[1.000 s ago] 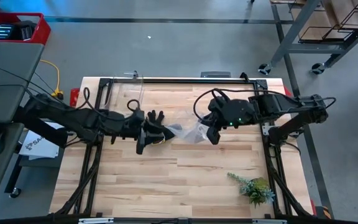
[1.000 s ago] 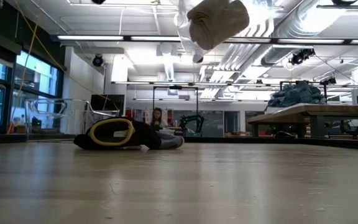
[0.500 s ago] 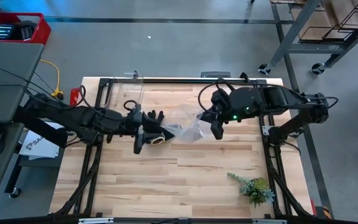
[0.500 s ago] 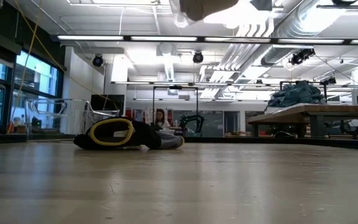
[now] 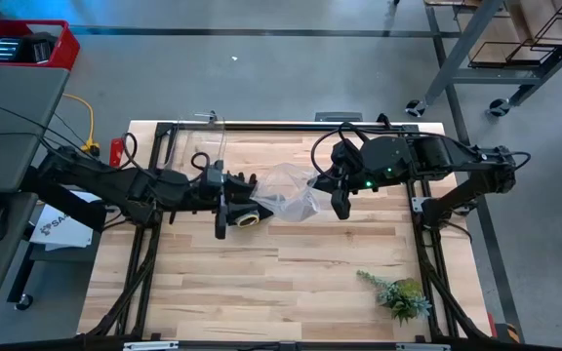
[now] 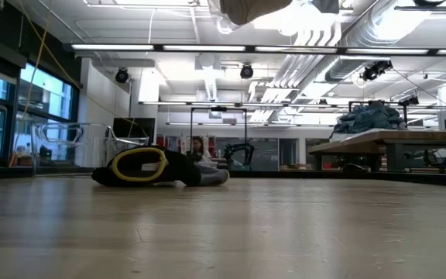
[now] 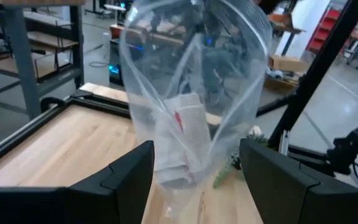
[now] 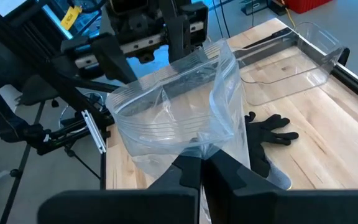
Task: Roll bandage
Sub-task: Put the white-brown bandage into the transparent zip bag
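Observation:
A crinkly clear plastic bag (image 5: 286, 190) hangs in the air between my two grippers. The white bandage (image 7: 182, 140) lies inside it; in the low view it shows only at the top edge (image 6: 246, 8). My right gripper (image 8: 202, 163) is shut on the bag's right end. My left gripper (image 7: 194, 158) is open at the bag's left end, with one finger on each side of it. A black-and-grey work glove (image 5: 244, 210) with a yellow cuff lies flat on the table below the bag. My left gripper: I cannot tell whether its open fingers (image 7: 129, 180) touch the bag between them. My right gripper pinches the bag's right end, a gathered edge (image 8: 209, 148), between its two fingers. The fingers come from the table's right, slanting down. The bag is held clear of the table and spreads out toward the left gripper.
A clear plastic tray (image 5: 198, 146) stands at the table's far left. A small green plant (image 5: 398, 295) lies near the front right corner. The wide wooden middle and near part of the table (image 5: 291, 273) holds nothing else.
My right gripper has risen a little and gone toward the far edge with the bag. The bag has gone up with it, so the bandage has nearly left the low view's top. The bag now lies spread wider between the two grippers.

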Robot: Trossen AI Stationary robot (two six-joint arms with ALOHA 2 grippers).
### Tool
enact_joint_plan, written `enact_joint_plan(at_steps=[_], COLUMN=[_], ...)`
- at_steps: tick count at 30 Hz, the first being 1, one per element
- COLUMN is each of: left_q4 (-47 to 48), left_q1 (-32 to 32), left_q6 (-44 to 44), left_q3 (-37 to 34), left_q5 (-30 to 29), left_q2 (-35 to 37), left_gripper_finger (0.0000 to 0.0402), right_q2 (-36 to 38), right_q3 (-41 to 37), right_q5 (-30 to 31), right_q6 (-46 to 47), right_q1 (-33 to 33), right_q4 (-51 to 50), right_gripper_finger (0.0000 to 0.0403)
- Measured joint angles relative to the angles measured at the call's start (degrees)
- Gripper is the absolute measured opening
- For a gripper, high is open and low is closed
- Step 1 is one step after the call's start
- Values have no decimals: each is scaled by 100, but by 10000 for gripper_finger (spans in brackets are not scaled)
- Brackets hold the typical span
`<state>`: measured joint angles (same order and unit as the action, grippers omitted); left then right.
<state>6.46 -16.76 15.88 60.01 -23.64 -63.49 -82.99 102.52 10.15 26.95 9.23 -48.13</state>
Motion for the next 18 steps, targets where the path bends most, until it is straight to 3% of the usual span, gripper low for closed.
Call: enact_joint_plan(at_steps=[10, 18], left_q4=[-519, -194], left_q1=[-34, -214], left_q6=[275, 492], left_q3=[0, 0], left_q5=[-289, -648], left_q2=[-259, -266], left_gripper_finger=[230, 189], right_q2=[0, -1], right_q3=[0, -2], right_q5=[-122, -120], right_q6=[3, -45], right_q1=[2, 2], right_q4=[-1, -1], right_gripper_finger=[0, 0])
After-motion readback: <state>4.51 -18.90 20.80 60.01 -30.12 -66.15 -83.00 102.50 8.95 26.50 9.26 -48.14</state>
